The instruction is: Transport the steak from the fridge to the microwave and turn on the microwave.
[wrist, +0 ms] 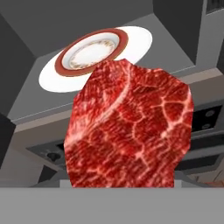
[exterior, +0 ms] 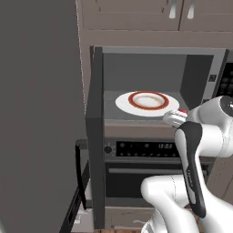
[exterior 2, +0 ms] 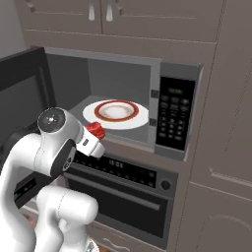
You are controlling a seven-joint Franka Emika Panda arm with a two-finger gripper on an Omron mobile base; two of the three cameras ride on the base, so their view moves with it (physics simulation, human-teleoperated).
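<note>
The steak [wrist: 131, 131], dark red and marbled, hangs right in front of the hand camera with my gripper [exterior: 176, 117] shut on it. Its red edge [exterior: 182, 111] shows at the hand, just outside the front right of the microwave opening. The microwave [exterior 2: 177, 69] stands open, its door [exterior: 95, 136] swung out to the left and the black keypad [exterior 2: 174, 118] on its right. Inside lies a white red-rimmed plate [exterior: 148, 101], bare, a little beyond and left of the steak. My fingers are hidden behind the meat. The fridge's tall grey side [exterior: 36, 113] rises at the left.
Under the microwave sits an oven with a clock display [exterior: 145, 146] and a dark door [exterior 2: 123, 206]. Wooden cupboards [exterior 2: 147, 15] run above, and a tall cupboard panel [exterior 2: 226, 147] stands to the right. The open microwave door juts out toward my left side.
</note>
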